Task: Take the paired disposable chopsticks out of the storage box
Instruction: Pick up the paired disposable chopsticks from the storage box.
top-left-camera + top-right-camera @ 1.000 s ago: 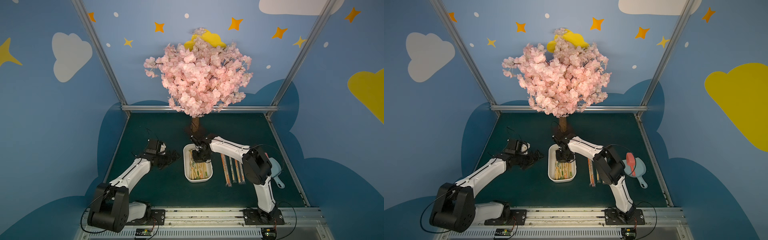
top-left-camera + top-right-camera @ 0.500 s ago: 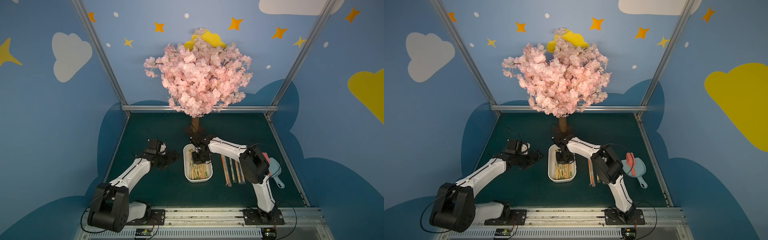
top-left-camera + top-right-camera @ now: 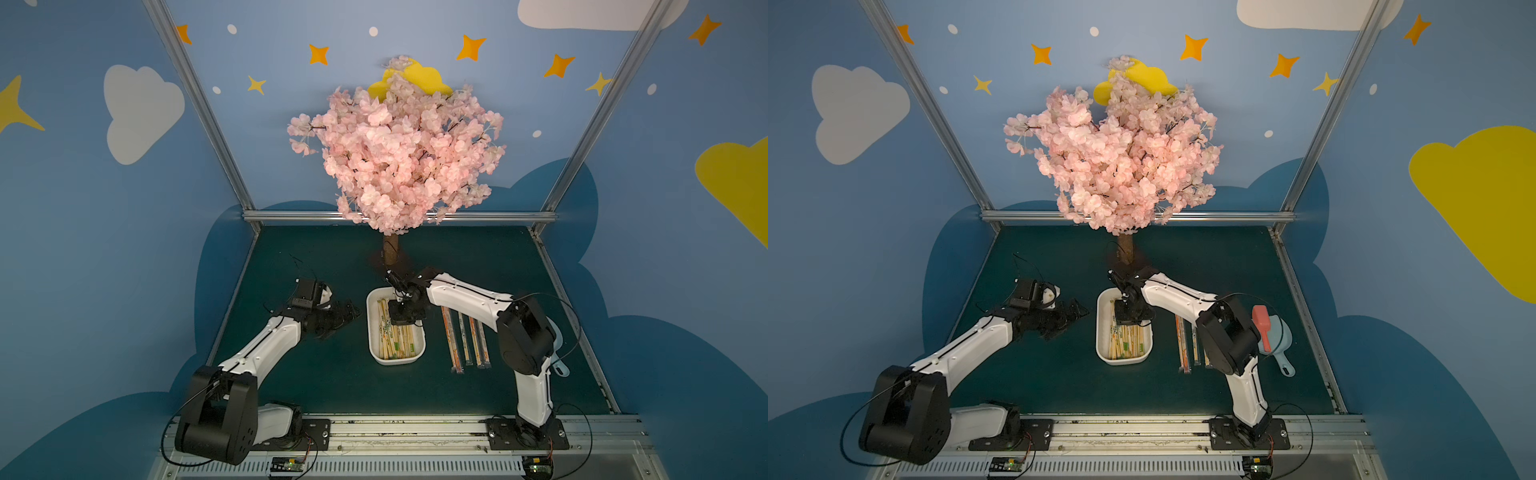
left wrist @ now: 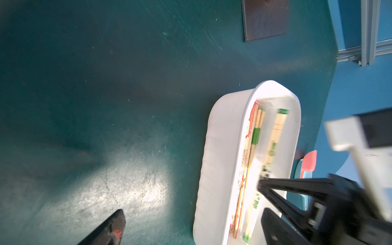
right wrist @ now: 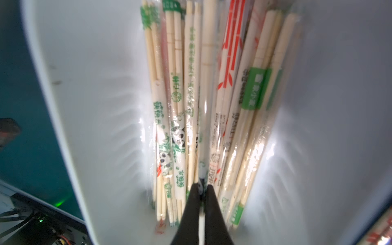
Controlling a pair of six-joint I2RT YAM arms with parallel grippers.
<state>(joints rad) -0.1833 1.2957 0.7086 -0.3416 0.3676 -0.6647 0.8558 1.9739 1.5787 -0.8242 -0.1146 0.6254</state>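
The storage box (image 3: 395, 360) sits mid-table between our arms. The paired disposable chopsticks (image 3: 397, 343) lie lengthwise inside it in a loose heap. Four more pairs (image 3: 465, 340) lie in a row on the mat (image 3: 332, 374) just right of the box. We judge each pair light and stiff but its clear wrap slick, so we would pinch across the width toward one end and lift gently so neighbours don't drag along. Our left gripper (image 3: 1077, 311) hangs spread wide and empty, left of the box. Our right gripper (image 5: 201, 187) is pinched together on one sleeve (image 5: 201, 171) in the heap. Pale wood shows through film printed in green and red, with small pandas.
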